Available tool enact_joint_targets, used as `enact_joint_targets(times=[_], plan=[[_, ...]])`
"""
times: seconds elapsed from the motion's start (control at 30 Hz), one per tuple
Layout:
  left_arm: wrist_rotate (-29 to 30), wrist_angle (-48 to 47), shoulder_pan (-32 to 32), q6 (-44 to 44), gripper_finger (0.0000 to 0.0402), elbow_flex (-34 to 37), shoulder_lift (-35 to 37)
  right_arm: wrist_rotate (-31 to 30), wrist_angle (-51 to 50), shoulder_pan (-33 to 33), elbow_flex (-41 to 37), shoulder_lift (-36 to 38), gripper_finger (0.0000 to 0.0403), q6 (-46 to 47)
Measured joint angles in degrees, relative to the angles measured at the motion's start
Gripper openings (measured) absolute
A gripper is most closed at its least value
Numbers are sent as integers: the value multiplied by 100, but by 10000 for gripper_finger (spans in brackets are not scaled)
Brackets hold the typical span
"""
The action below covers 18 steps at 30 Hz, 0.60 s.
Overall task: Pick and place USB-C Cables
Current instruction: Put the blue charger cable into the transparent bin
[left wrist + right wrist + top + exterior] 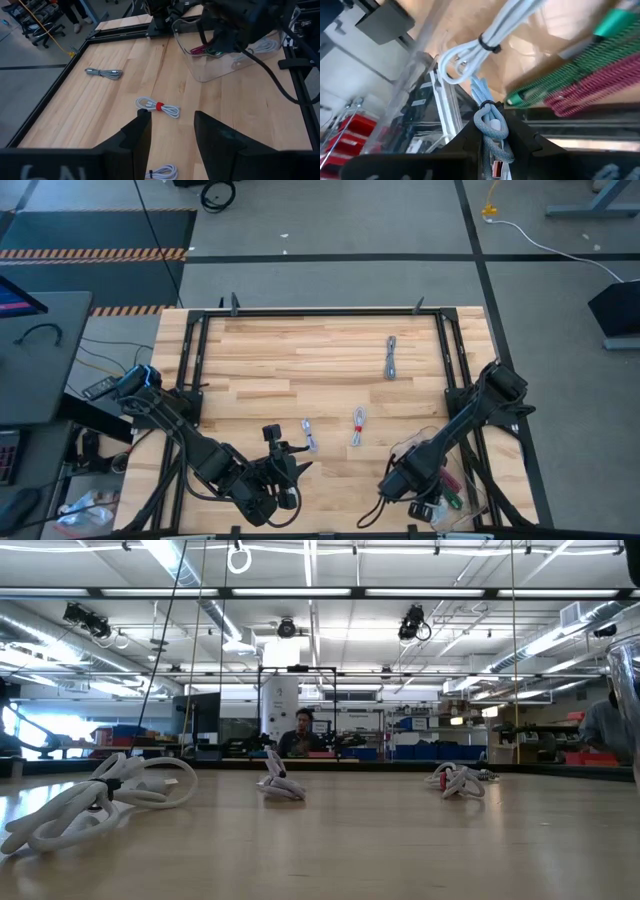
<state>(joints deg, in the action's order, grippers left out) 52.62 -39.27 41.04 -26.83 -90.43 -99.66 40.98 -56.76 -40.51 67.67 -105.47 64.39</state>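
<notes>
Four USB-C cables lie flat on the wooden table: a grey one (391,357) far back, a white one with a red tie (357,426) in the middle, a white one (309,435) beside it, and another white one at the near left. My left gripper (172,135) hovers open near the table's near edge, short of the red-tied cable (158,106). My right gripper (492,145) is shut on a grey-blue coiled cable (490,125) inside the clear plastic tray (225,65) at the near right. In the tray lie a white cable (485,35), a green one (560,82) and a purple one (592,95). My right gripper pinches the grey-blue cable bundle between its two fingers (520,142), by the part just behind its black tie. The looped end (487,127) sticks out past the fingertips. The fingers slant down into the tray. Whether the loop touches the tray floor I cannot tell.
A black metal frame (200,360) runs round the tabletop's edges. The tray's clear wall (415,85) rises close beside the right gripper. In the low view a person (303,735) sits in the room beyond the table. Bare wood lies between the cables.
</notes>
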Motion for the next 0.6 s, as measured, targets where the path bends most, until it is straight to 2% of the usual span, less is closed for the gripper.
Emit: enact_joint_targets(times=[0.2, 0.4, 0.6], plan=[[0, 2, 0, -2, 155, 0, 0, 180, 585, -49, -331, 36, 58, 73], [0, 7, 0, -9, 155, 0, 0, -198, 534, -55, -260, 5, 59, 60], [1, 4, -4, -13, 155, 0, 0, -566, 414, -55, -211, 2, 144, 77]])
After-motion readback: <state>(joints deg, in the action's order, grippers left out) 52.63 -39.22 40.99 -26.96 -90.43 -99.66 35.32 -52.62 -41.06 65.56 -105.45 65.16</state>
